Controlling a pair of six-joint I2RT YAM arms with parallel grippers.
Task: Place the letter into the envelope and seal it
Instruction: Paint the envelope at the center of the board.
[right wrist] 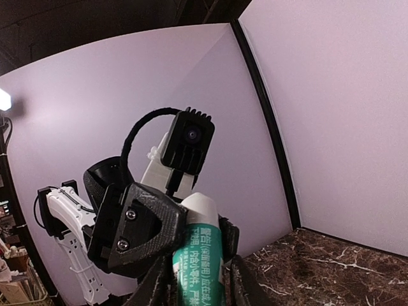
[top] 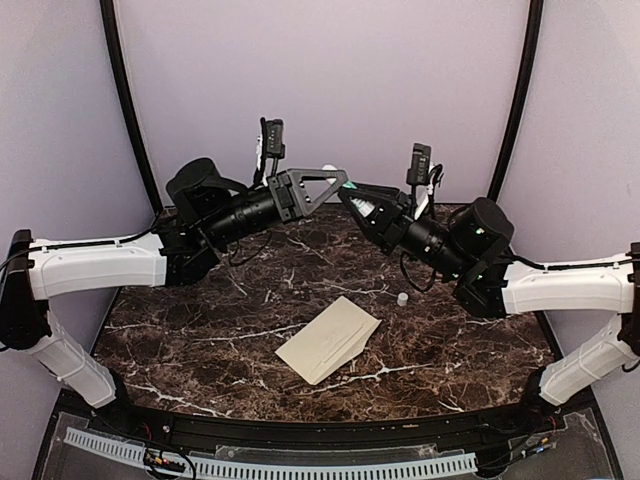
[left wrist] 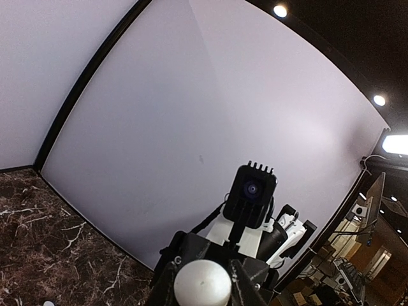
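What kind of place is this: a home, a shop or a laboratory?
Probably a robot test booth in a laboratory: two robot arms mounted at a marble table, plain lilac walls around it, and ceiling lamps and desks beyond them.

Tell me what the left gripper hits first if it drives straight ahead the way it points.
The right gripper, most likely. The left gripper points nose to nose at it, with the glue stick held between them; depth is unclear, but no gap shows.
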